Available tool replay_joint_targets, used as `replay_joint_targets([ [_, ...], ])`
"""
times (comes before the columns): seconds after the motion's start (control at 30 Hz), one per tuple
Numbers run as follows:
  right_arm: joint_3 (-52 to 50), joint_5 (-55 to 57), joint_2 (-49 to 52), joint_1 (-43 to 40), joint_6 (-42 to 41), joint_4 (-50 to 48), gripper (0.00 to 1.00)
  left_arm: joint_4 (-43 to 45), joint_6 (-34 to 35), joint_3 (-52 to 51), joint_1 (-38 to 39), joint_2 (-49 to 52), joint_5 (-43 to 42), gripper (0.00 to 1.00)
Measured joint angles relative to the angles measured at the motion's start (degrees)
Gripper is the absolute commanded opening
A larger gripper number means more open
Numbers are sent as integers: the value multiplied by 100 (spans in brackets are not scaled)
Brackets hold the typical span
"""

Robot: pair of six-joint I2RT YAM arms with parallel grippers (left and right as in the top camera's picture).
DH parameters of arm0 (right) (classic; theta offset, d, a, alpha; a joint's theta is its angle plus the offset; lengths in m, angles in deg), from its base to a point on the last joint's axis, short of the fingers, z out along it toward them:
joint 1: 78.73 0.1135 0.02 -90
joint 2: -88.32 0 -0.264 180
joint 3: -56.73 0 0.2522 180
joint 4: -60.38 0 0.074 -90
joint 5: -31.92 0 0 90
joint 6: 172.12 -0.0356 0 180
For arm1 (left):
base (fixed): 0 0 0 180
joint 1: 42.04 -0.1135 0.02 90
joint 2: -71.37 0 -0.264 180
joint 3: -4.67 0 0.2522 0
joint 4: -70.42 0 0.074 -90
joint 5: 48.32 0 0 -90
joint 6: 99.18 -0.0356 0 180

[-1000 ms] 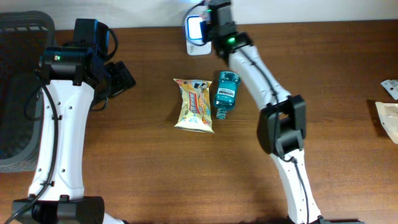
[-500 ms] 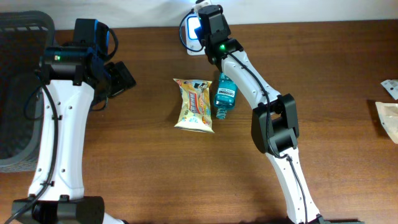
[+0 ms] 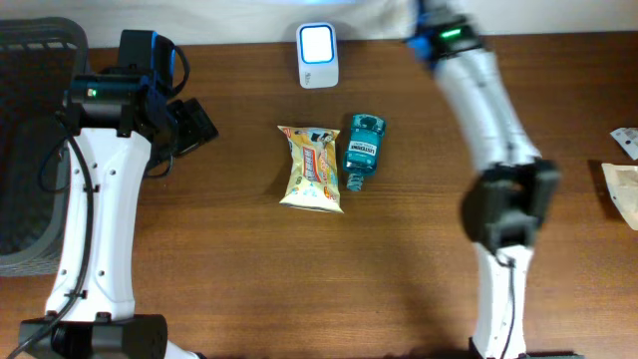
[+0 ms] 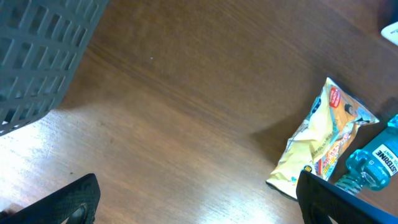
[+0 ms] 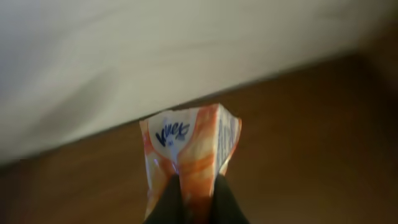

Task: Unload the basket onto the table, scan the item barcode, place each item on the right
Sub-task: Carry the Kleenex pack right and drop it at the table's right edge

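An orange-and-white tissue pack (image 5: pixel 193 140) with blue lettering fills the right wrist view, and my right gripper (image 5: pixel 196 186) is shut on its lower end, above the table's far edge by the pale wall. From overhead my right arm (image 3: pixel 469 70) reaches to the top edge, blurred, and the pack cannot be made out there. The white scanner (image 3: pixel 317 42) with its lit window stands at the back centre, left of that arm. My left gripper (image 3: pixel 189 128) hangs open over bare wood at the left, nothing between its fingers (image 4: pixel 74 202).
A yellow snack bag (image 3: pixel 311 168) and a teal mouthwash bottle (image 3: pixel 362 148) lie side by side mid-table. A dark grey basket (image 3: pixel 30 150) stands at the left edge. Small packets (image 3: pixel 623 189) lie at the right edge.
My right arm has swung from in front of the scanner to the right, uncovering the scanner. The left arm has not moved.
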Motion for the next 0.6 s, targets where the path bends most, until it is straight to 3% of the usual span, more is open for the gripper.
replay_joint_targets([
  [0.3, 35, 74, -356, -2664, -1244, 2162, 4, -4, 0, 0, 0, 0, -2, 99],
  [0.4, 33, -50, -289, -3556, -1425, 2256, 4, -2, 0, 0, 0, 0, -2, 99],
  [0.6, -140, -730, -114, -4559, -1541, 1982, 4, -2, 0, 0, 0, 0, -2, 99],
])
